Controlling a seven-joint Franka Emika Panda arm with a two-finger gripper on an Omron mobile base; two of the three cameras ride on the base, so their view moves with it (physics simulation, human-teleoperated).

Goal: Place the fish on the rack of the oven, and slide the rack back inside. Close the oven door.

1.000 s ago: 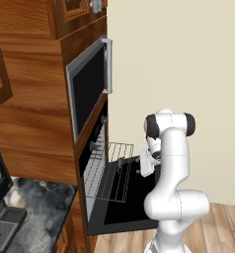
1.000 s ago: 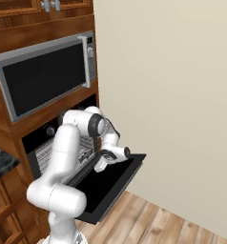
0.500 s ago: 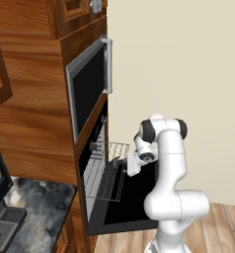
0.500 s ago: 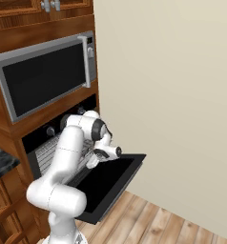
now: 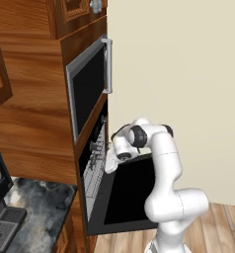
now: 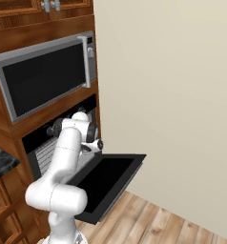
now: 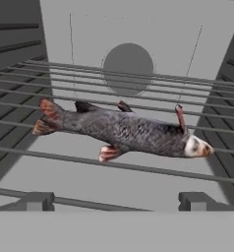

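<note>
The fish (image 7: pixel 126 130) lies flat on the rack (image 7: pixel 65 157), tail twd the left edge, head twd the right edge, body nearly along the wires and approx. in the middle. I judge it lies lengthwise along the rack's width so that it rests on only two or three wires but can not drop between them.

In the hand view my two finger tips (image 7: pixel 38 201) stand low at the front edge of the rack, one left and one right, well apart, w/ nothing between them. So my end effector (image 7: pixel 116 202) is released and grasps nothing; the fish is beyond the tips, not touching them.

In the left base view my end effector (image 5: pixel 111 162) is at the mouth of the oven (image 5: pixel 92 170), just above the inner edge of the oven door (image 5: pixel 132 195), which hangs down open. The rack (image 5: pixel 94 173) looks inside the cavity, or nearly; how deep, I can not tell.

In the right base view the oven door (image 6: pixel 108 178) is also flat open, and my wrist is at the opening.

My judgement: placing is done, rack push is done or almost. Next I need to back out of the cavity, go under the door's outer edge and lift it shut. Risk: door hits my arm if I do not clear first.
</note>
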